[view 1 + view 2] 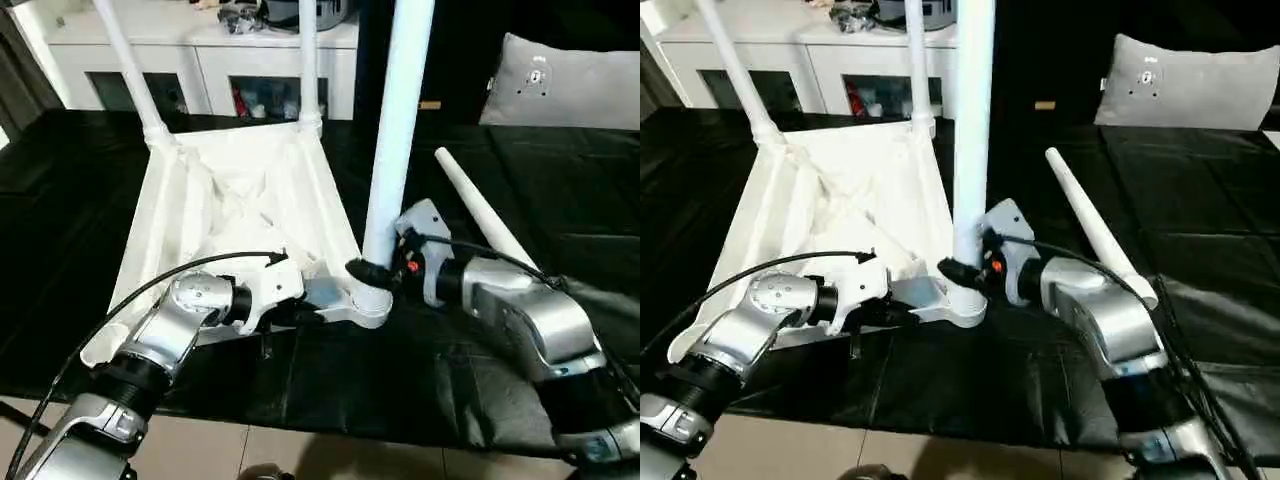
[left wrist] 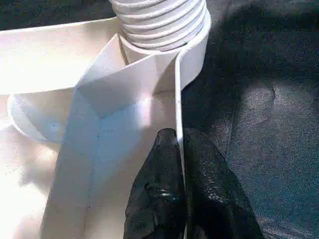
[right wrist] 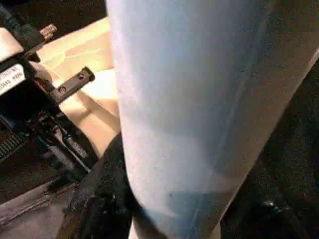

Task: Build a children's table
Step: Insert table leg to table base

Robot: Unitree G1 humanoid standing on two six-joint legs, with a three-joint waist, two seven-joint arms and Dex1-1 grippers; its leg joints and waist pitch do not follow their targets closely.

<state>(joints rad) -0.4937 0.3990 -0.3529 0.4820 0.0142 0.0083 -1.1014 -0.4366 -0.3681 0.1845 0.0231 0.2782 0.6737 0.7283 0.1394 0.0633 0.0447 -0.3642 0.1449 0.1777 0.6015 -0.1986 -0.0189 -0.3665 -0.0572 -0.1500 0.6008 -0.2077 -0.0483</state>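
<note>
The white tabletop (image 1: 240, 190) lies upside down on a black-covered surface, ribbed underside up. Two white legs (image 1: 130, 65) (image 1: 308, 60) stand in its far corner sockets. A third leg (image 1: 398, 110) stands upright in the near right corner socket (image 1: 368, 300), its threaded end (image 2: 159, 20) showing at the socket mouth. My right gripper (image 1: 375, 272) is shut around this leg's base, and the leg (image 3: 199, 99) looms close in the right wrist view. My left gripper (image 2: 180, 149) is shut on the tabletop's thin rim (image 2: 178, 89) just beside that socket. A fourth leg (image 1: 480, 215) lies loose to the right.
A grey cushion (image 1: 570, 85) rests at the back right. A white cabinet (image 1: 200, 60) stands behind the work surface. The black surface's front edge (image 1: 300, 420) runs just below my forearms, with pale floor (image 1: 300, 450) beyond. A black cable (image 1: 150, 290) loops over my left arm.
</note>
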